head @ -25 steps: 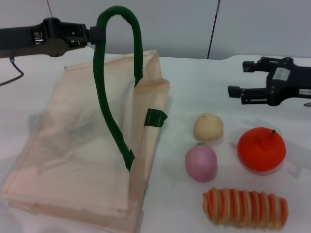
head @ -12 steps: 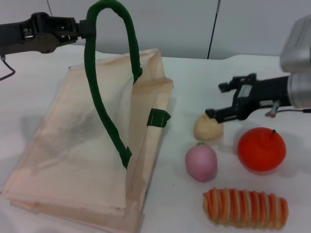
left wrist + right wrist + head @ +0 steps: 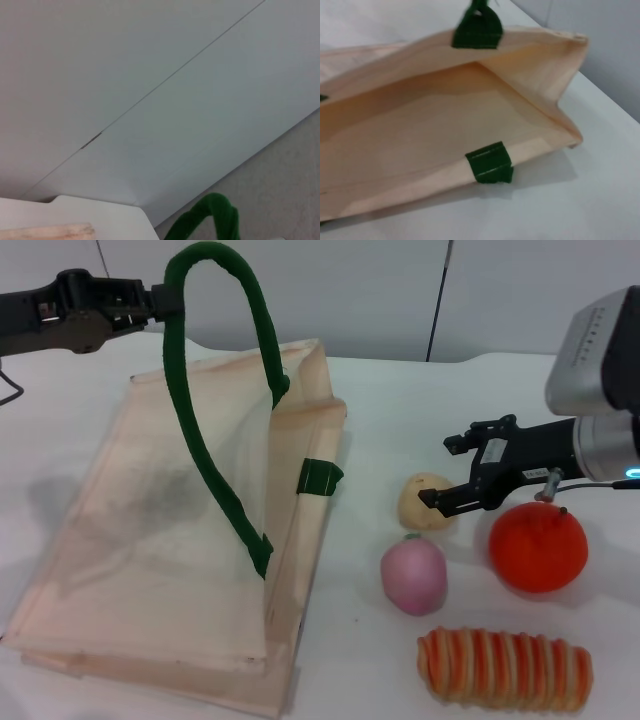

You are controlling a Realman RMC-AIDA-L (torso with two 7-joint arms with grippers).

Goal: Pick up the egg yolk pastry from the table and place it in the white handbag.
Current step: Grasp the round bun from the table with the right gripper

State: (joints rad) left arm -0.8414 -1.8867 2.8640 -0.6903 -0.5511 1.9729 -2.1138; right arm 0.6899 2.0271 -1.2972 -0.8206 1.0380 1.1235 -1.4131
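White table point(image 3: 420, 400): left end effector point(image 3: 160, 302) clenched on white handbag point(image 3: 150, 540) handle point(image 3: 205, 455); right end effector point(image 3: 452, 472) released, nearing egg yolk pastry point(image 3: 422, 506).

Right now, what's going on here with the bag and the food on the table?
The left hand holds up one green handle of the white handbag, which lies on the table, so its mouth gapes toward the food. The right hand, open, is nearing the egg yolk pastry, which sits on the table and is not yet lifted. Beside it lie a pink fruit, an orange fruit and a striped roll.
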